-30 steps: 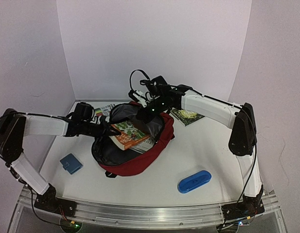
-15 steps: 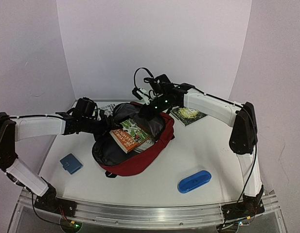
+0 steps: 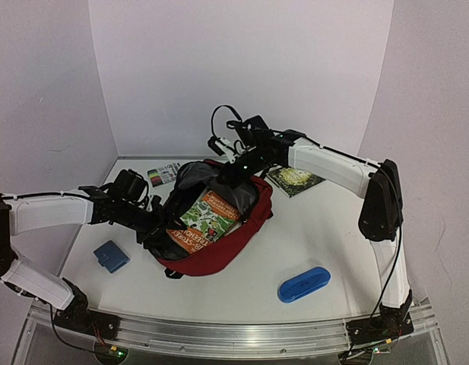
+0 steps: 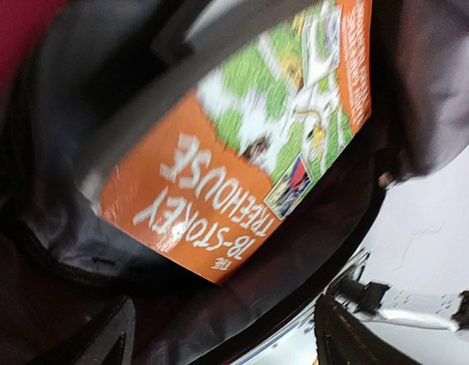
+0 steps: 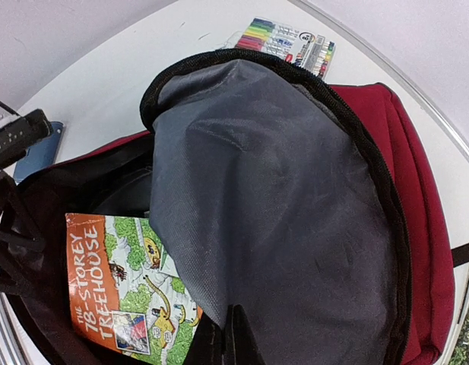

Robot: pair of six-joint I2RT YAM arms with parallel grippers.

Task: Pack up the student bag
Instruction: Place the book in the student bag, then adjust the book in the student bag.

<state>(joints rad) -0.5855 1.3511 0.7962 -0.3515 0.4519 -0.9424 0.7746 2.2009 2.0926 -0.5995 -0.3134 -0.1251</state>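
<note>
**A:** Where's the student bag (image 3: 215, 258)?

**B:** Middle of the table (image 3: 325, 236), lying flat. Dark red, mouth wide open and facing the left arm. The grey lining flap is raised at the far end.

**A:** What's raising it?

**B:** The right gripper (image 5: 229, 334). Its jaws are pinched tight on the edge of that grey flap and hold it up off the opening.

**A:** And the left gripper (image 4: 223, 319)?

**B:** At the bag's mouth, on the left rim. Its fingers (image 4: 105, 346) are spread wide with nothing between them. The wrist view is blurred, but the gap is plain.

**A:** Anything inside?

**B:** One book (image 3: 204, 219) with an orange and green cover, lying slanted in the opening, title end toward the left gripper. I can't tell whether the fingers touch it.

**A:** Loose items?

**B:** A small blue square case (image 3: 111, 256) at front left, apart from the bag. A blue oblong case (image 3: 303, 284) at front right, well apart. A marker pack (image 3: 164, 174) behind the bag on the left. A green booklet (image 3: 295, 181) at back right, just beside the bag and below the right arm.
</note>
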